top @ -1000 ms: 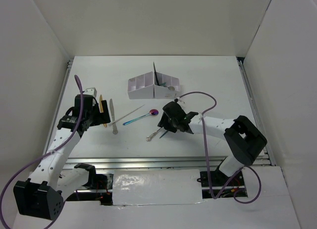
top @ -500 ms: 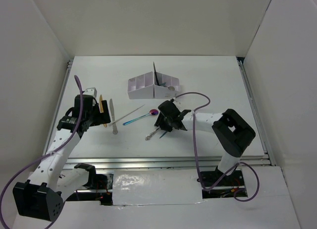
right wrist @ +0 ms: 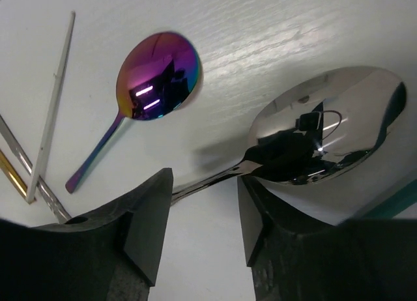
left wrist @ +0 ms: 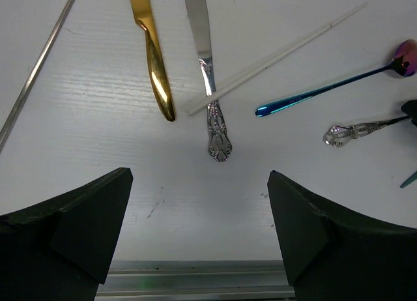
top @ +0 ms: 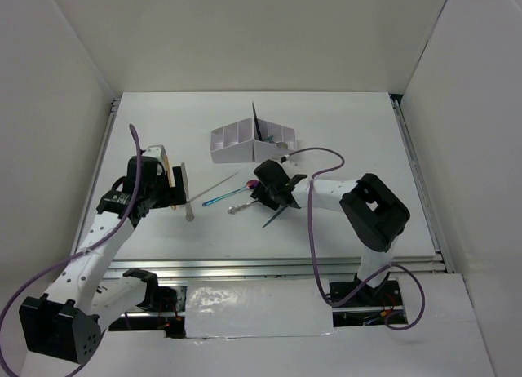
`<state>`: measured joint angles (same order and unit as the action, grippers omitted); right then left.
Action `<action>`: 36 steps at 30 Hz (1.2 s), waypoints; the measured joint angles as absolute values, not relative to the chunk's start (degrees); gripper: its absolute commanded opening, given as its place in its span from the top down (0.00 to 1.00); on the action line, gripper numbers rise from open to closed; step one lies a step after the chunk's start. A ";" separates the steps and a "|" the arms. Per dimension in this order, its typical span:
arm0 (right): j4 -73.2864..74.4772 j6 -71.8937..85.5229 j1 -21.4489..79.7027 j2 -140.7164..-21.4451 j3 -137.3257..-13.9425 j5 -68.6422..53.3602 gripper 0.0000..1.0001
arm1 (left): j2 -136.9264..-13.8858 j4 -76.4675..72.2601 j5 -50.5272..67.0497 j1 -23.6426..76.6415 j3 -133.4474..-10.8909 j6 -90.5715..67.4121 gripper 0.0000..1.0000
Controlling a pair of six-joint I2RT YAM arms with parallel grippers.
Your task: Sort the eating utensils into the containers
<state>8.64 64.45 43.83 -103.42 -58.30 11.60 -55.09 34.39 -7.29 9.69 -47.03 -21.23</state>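
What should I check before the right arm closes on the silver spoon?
1. Silver spoon handle lies between the fingers of the right gripper: ok.
2. Jaws shut on the handle: not ok, they stand wider than it.
3. Purple spoon clear of the fingers: ok, it lies apart.
4. Teal piece clear of the silver spoon: cannot tell, only its edge shows.
5. Left gripper out of the way: ok, open, holding nothing.
6. White box has a free compartment: ok, the left ones look empty.

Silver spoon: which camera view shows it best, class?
Right wrist: the silver spoon looms large, bowl mirror-clear. Left wrist shows only its ornate handle; the top view, a thin sliver.
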 measured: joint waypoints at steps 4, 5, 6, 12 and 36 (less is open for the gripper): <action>9.54 67.70 43.62 -103.22 -58.54 14.66 0.40 | -55.11 34.39 -7.51 12.23 -47.03 -21.28 0.01; 9.63 68.01 43.40 -103.15 -58.52 14.92 0.40 | -55.11 34.39 -7.62 12.71 -47.03 -21.28 0.01; 9.67 68.36 43.16 -103.09 -58.48 15.29 0.40 | -55.11 34.39 -7.64 13.15 -47.03 -21.28 0.01; 11.99 69.63 42.35 -103.61 -59.61 17.19 0.49 | -55.40 34.41 -7.66 13.72 -47.03 -21.28 0.01; 17.19 72.07 41.47 -103.83 -60.95 23.55 0.97 | -56.93 34.41 -7.64 13.76 -47.03 -21.26 0.01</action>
